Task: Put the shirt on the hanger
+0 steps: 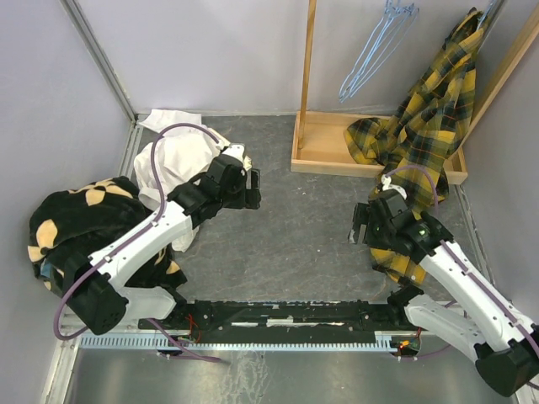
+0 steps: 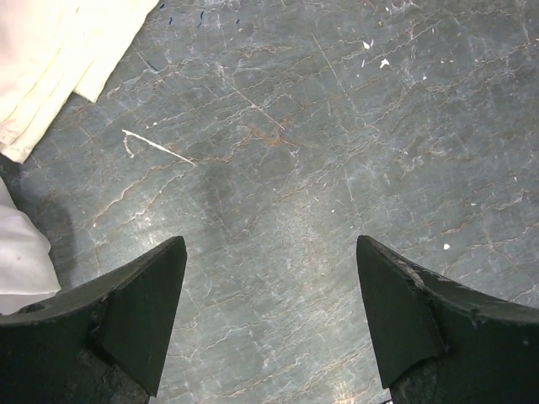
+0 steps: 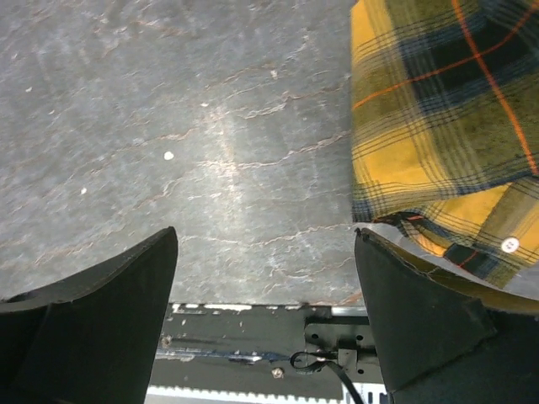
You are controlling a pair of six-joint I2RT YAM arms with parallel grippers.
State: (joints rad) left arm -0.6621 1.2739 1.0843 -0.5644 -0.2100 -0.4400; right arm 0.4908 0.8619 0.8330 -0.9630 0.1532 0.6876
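A wooden tray (image 1: 320,165) beyond the right claw (image 3: 265,244) holds part of the plaid shirt (image 3: 438,126), which trails beside that released claw; the left claw (image 2: 271,252), also released, sits beside white cloth (image 2: 59,42).

Two arms, white link shells, black joint housings: left arm (image 1: 143,240), right arm (image 1: 459,282). Purple cable (image 1: 178,127) looped along each. Black base rail (image 1: 295,316) between mounts at 6 o'clock, toothed pale strip beneath. Jaws matte black, wedge-shaped, edges scuffed.
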